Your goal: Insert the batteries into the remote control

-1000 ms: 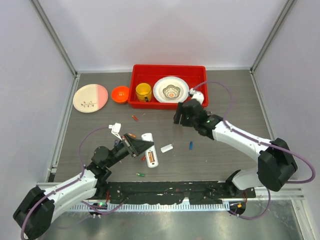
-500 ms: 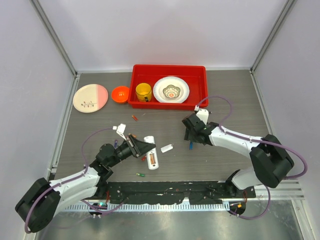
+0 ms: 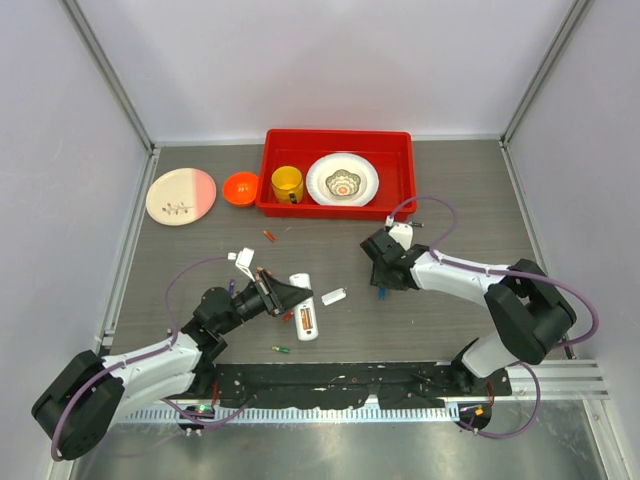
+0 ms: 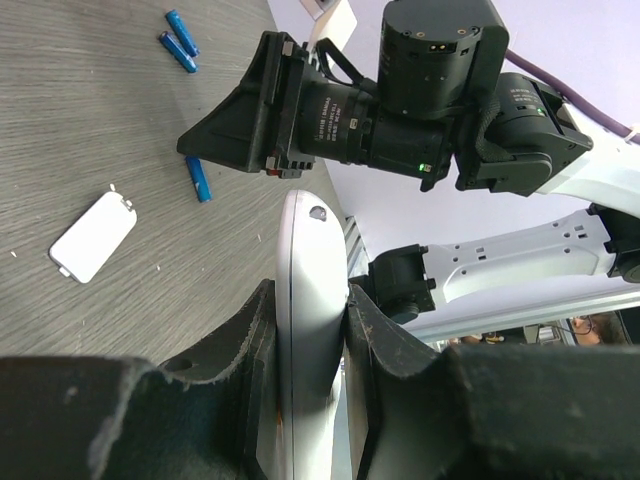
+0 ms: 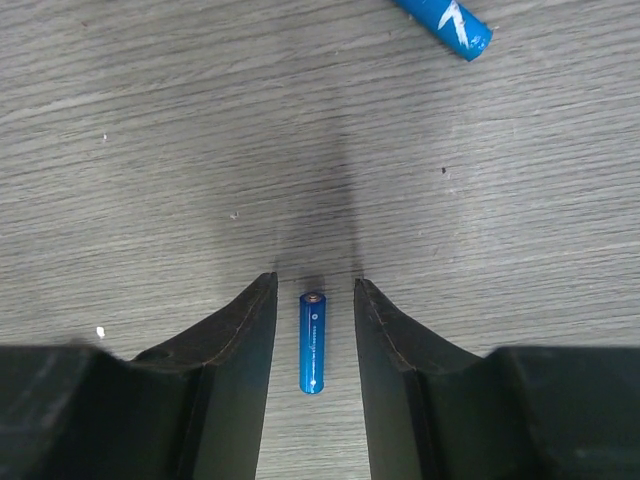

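The white remote control (image 3: 303, 308) is held above the table with my left gripper (image 3: 290, 294) shut on its edge. In the left wrist view the remote (image 4: 312, 260) stands edge-on, pinched between both fingers of the left gripper (image 4: 310, 295). Its white back cover (image 3: 334, 296) lies loose just to the right. My right gripper (image 5: 314, 282) is down at the table, its jaws straddling a blue battery (image 5: 312, 342) with a small gap on each side. Another blue battery (image 5: 440, 20) lies farther off. From above, the right gripper (image 3: 382, 284) stands over the blue battery (image 3: 381, 293).
A green battery (image 3: 281, 349) lies near the front edge and a red one (image 3: 268, 236) sits behind the remote. The red bin (image 3: 400, 150) at the back holds a yellow cup (image 3: 287, 183) and a patterned bowl (image 3: 342, 180). An orange bowl (image 3: 240, 188) and a pink-white plate (image 3: 180, 195) stand to its left.
My right gripper came from beside the red bin down to the table, over the blue battery, and its jaws narrowed. The left gripper kept its hold on the remote and barely moved.
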Tool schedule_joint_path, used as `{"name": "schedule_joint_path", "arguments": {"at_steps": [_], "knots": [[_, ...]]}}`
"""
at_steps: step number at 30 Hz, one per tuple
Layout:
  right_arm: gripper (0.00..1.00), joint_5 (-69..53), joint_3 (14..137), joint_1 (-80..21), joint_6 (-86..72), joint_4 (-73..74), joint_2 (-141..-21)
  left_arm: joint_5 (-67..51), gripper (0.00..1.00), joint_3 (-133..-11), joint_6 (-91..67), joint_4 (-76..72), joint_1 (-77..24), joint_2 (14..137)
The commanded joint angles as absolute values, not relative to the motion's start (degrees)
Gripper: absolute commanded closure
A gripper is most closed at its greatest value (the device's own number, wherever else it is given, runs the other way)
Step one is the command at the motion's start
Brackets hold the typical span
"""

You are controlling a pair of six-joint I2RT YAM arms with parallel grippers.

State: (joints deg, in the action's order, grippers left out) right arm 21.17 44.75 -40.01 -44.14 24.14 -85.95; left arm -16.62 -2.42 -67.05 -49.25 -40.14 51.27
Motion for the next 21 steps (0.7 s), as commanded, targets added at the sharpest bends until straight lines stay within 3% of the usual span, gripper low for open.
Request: {"name": "schedule_joint_path", "arguments": {"at_steps": [1, 11, 21], "knots": [[0.58, 21.0, 44.5, -40.3, -45.9, 23.1, -86.7, -17.1, 1.00, -2.0, -66.4, -53.5, -40.4, 51.1], [0.62, 20.1, 43.4, -40.4, -45.8, 23.4, -87.8, -17.2, 1.00, -1.9, -66.4, -54.0, -40.4, 51.4], [0.81, 19.0, 41.9, -40.4, -45.7, 22.9, -87.4, -17.1, 1.00, -2.3, -66.8, -53.9, -40.4, 51.4]]}}
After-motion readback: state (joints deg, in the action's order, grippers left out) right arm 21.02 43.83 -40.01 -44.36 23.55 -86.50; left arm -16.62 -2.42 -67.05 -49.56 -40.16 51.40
